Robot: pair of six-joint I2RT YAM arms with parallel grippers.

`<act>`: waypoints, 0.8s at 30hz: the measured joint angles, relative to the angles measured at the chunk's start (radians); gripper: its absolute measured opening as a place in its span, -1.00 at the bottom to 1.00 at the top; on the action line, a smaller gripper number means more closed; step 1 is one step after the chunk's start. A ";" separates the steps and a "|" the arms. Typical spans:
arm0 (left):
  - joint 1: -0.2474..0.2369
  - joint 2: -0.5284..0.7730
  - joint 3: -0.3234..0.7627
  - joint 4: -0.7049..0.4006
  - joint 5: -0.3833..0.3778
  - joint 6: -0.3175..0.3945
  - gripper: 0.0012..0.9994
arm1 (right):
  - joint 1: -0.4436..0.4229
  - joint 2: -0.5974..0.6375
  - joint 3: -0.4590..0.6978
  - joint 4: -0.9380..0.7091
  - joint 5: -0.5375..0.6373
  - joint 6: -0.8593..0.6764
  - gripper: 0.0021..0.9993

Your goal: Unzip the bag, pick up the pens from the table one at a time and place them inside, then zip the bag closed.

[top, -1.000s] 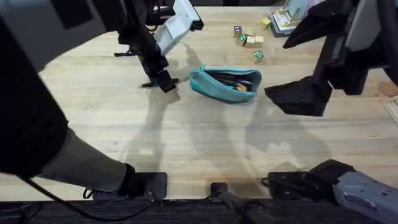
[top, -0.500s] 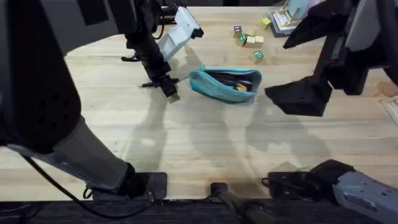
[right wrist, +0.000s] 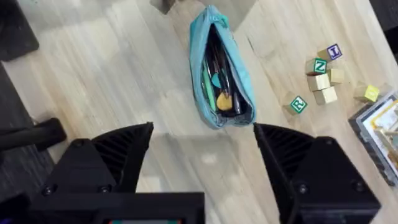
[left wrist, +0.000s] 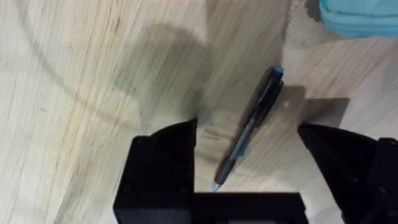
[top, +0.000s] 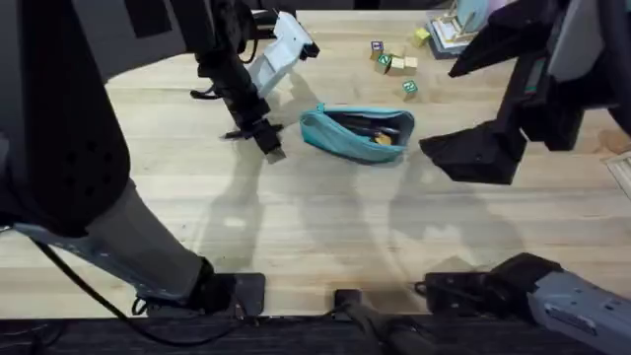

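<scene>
the left end effector (left wrist: 245, 171) hangs wide apart over a pen (left wrist: 249, 127) lying on the desk (top: 325, 227); the unzipped bag (top: 357, 131) sits upper centre; the right end effector (right wrist: 202, 155) is wide too.

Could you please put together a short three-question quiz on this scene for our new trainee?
1. True or false: the teal fabric pencil pouch on the light wooden plank table is zipped shut.
2. Which tool has the slim dark pen with a blue cap lying on the wood between its open fingers? A) left tool B) right tool
3. Fill in: near the pouch lie small wooden letter ____.

Key:
1. False; it gapes open with pens inside.
2. A.
3. Blocks.
</scene>
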State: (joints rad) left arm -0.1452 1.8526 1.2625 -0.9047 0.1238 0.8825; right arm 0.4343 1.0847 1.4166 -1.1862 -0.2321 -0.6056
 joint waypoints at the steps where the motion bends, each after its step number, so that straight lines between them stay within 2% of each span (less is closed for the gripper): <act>1: 0.000 0.000 0.000 0.000 0.000 0.000 0.99 | 0.000 0.000 0.000 0.000 0.000 0.000 1.00; 20: -0.001 0.000 0.000 -0.001 -0.021 0.000 0.98 | 0.000 0.000 0.000 0.000 0.000 0.000 1.00; 24: -0.001 0.001 0.001 0.000 -0.037 0.000 0.68 | 0.000 0.000 0.000 0.000 0.000 0.000 1.00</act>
State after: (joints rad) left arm -0.1463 1.8541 1.2632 -0.9050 0.0865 0.8828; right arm 0.4343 1.0847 1.4166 -1.1862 -0.2318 -0.6056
